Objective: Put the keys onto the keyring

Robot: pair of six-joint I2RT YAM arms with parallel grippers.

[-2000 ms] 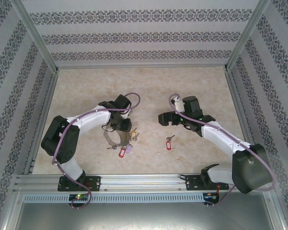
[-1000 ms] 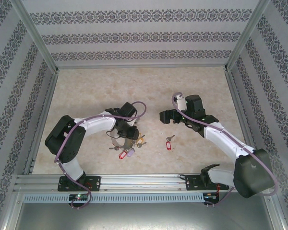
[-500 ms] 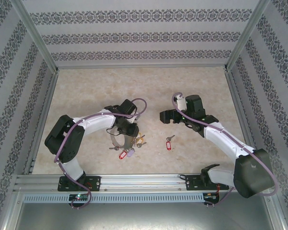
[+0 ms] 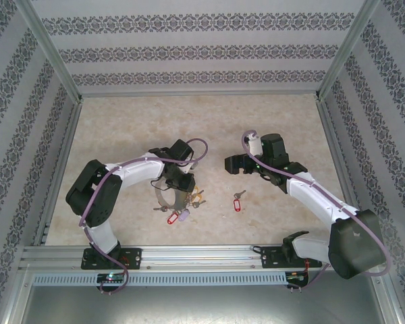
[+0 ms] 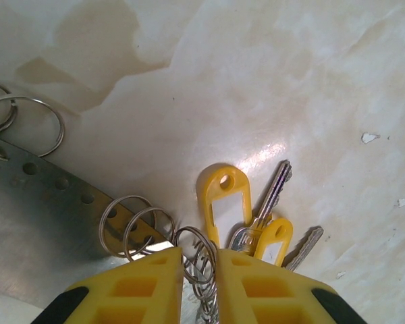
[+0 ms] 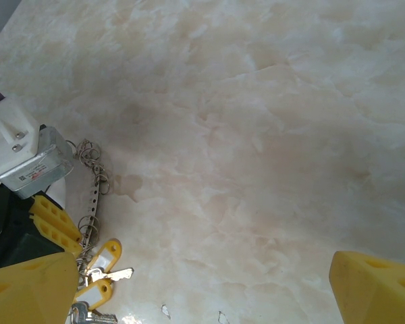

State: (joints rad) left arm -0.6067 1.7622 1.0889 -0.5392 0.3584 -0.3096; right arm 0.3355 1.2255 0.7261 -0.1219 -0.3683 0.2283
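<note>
Loose key (image 4: 238, 200) not yet threaded
The keyring (image 4: 179, 209) was pinched in narrow left jaws; key lay on table (image 4: 283, 121), right jaws held wide, empty.

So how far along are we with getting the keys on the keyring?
Several keys look threaded already. The red-tagged key lies loose on the table, apart from the keyring. In hand: the left claw is pinched on the keyring's small split rings. The right claw hangs open above the table, apart from the key. Left to do: pick up that key and thread it on.
</note>
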